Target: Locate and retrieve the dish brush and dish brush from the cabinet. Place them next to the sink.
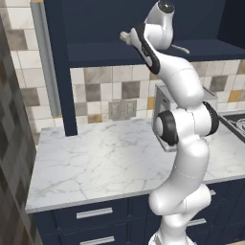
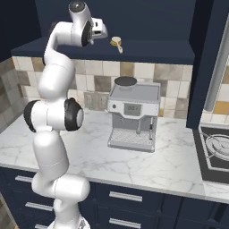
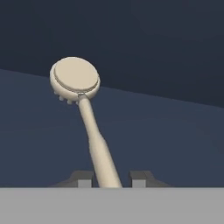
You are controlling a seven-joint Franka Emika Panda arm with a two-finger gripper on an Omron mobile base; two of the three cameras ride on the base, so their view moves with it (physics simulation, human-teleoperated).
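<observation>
Cabinet (image 1: 143,50): dark navy shelf recess above the desk (image 1: 105,158); you work inside it.
Wooden dish brush (image 3: 89,127): on the shelf, round head away from you, handle running back between the fingers.
Hand (image 3: 112,180): fingers drawn in on the handle's end; you appear to have it clamped.
Advice: lift slightly, then draw straight out, keeping the head off the shelf lip.
Coffee machine (image 2: 133,114): below; keep well above it.

I can read no text, label, brand or number anywhere except on the coffee machine's display. The coffee machine (image 2: 133,114) on the desk (image 2: 147,161) has a small display panel (image 2: 133,108) on its front, at about 12 o'clock from its drip tray (image 2: 131,137), and it shows digits that look roughly like "007".
</observation>
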